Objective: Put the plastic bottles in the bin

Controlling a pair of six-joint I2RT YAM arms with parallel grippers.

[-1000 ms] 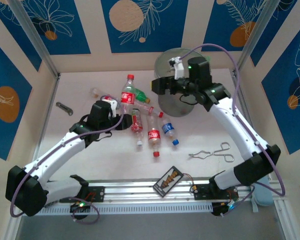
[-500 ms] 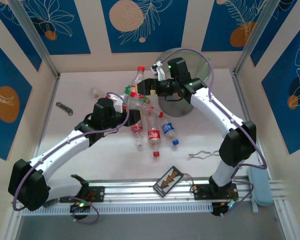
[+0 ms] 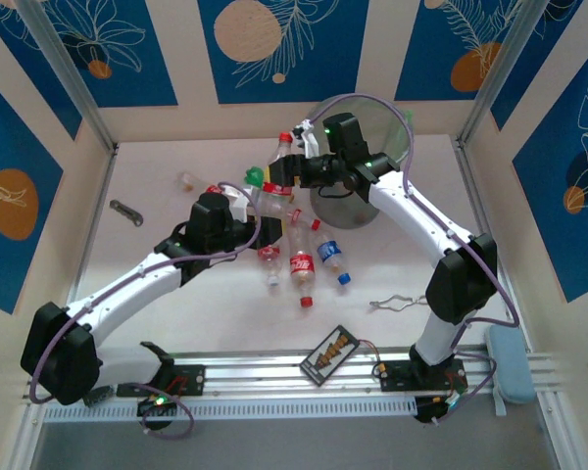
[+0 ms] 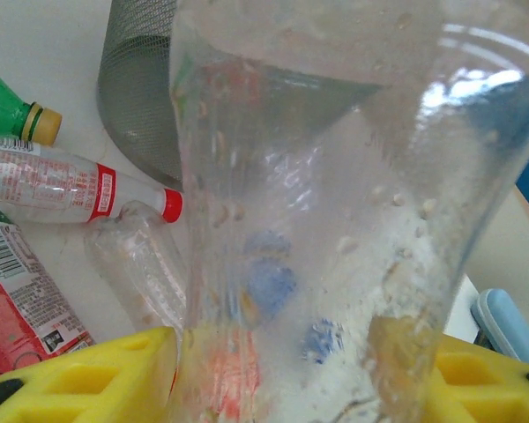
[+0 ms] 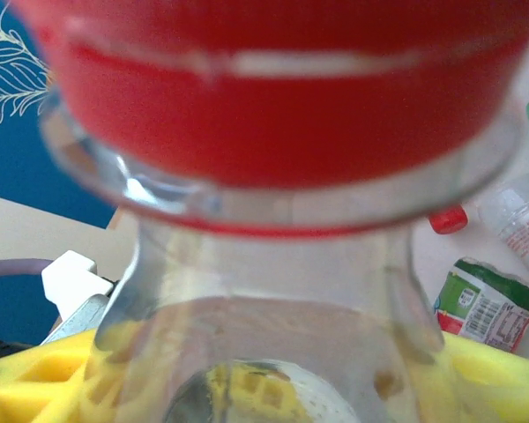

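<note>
A clear red-capped bottle (image 3: 283, 147) is held upright above the table by my left arm. My left gripper (image 3: 258, 208) is shut on its lower body (image 4: 335, 220), and my right gripper (image 3: 279, 172) is closing on its neck just under the cap (image 5: 273, 88). The grey-green bin (image 3: 390, 125) stands right behind the right wrist, and its wall (image 4: 141, 97) shows past the held bottle. Several bottles lie below: two red-labelled (image 3: 302, 264), one blue-labelled (image 3: 330, 257), a green one (image 4: 4, 110) and a white-labelled one (image 4: 62, 181).
Metal scissors (image 3: 416, 299) lie at the front right. A black card with orange marks (image 3: 328, 352) sits by the rail. A small dark tool (image 3: 125, 211) lies at the left. A pale blue object (image 3: 510, 362) rests at the front right edge.
The right arm swung left from over the bin and is closing on the bottle's neck. The left gripper lifted that bottle off the table and carried it slightly toward the bin.
</note>
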